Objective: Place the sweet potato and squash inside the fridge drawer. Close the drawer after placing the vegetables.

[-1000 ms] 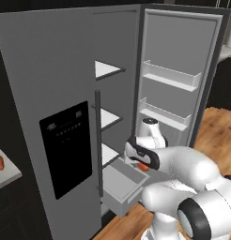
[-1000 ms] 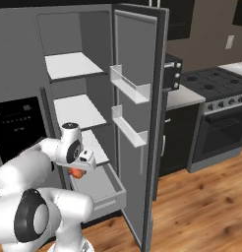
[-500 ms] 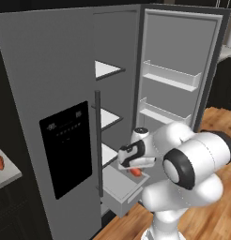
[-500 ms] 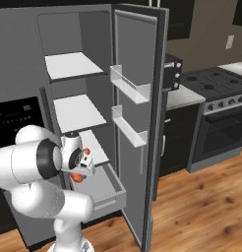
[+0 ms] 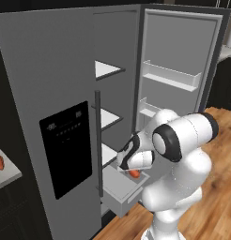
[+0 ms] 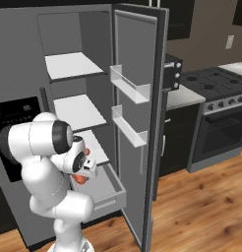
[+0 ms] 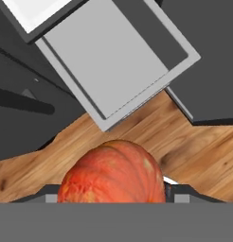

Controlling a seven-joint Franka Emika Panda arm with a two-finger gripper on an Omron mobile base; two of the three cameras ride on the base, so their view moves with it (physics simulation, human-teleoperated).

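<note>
Hand (image 7: pixel 111 201) clamped round a ribbed, mottled orange squash (image 7: pixel 112 176), glossy-skinned, held above wood-plank floor (image 7: pixel 199 156), beyond it the wide pale grey box-shaped fridge drawer (image 7: pixel 116 61) pulled open, smooth flat bottom, white inner shelf (image 5: pixel 107 70) above.

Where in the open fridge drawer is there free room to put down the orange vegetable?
The fridge drawer floor is bare from wall to wall, bordered by its pale rim. The gripper holds the orange vegetable above the wood floor, just short of the drawer.
</note>
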